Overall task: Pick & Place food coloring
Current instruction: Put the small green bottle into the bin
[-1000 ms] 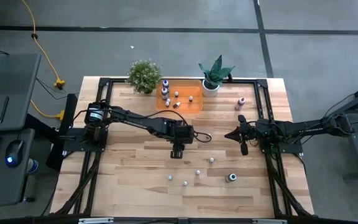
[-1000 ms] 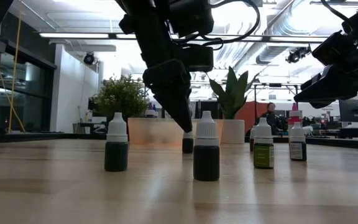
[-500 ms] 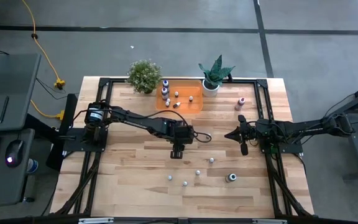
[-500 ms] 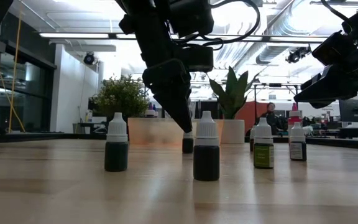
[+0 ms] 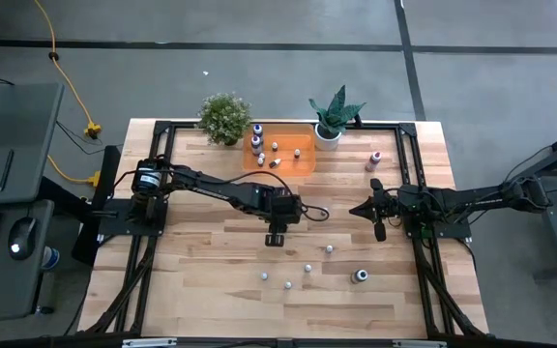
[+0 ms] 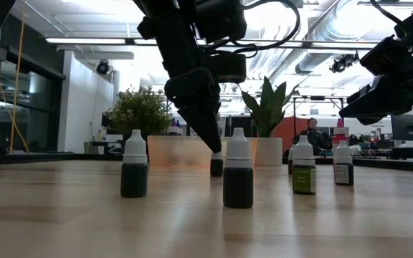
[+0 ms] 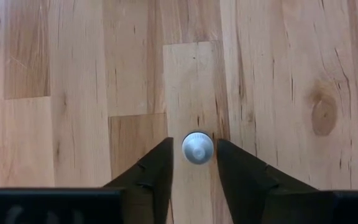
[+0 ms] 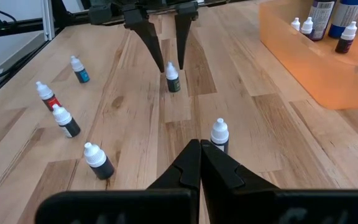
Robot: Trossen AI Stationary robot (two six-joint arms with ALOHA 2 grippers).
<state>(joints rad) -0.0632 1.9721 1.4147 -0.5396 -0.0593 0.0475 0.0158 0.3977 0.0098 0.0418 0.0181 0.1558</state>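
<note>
Just round white cap [image 7: 197, 149] (woodgrain table [image 7: 73, 74])

Both arms are dark, slim jointed links on black frame rails. The left arm [image 5: 211, 186] has a round silver-labelled joint housing at its base and a black cable looped beside its wrist. Its fingers [image 7: 151, 177] are black tapering wedges; the right arm [image 5: 472, 200] looks alike.

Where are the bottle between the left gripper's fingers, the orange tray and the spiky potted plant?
Bottle between the fingers [image 7: 197, 148]: left wrist view, on its white cap.
Orange tray [image 5: 303, 161]: high view, on its bare floor.
Spiky potted plant [image 5: 335, 114]: high view, on its leaves.
</note>
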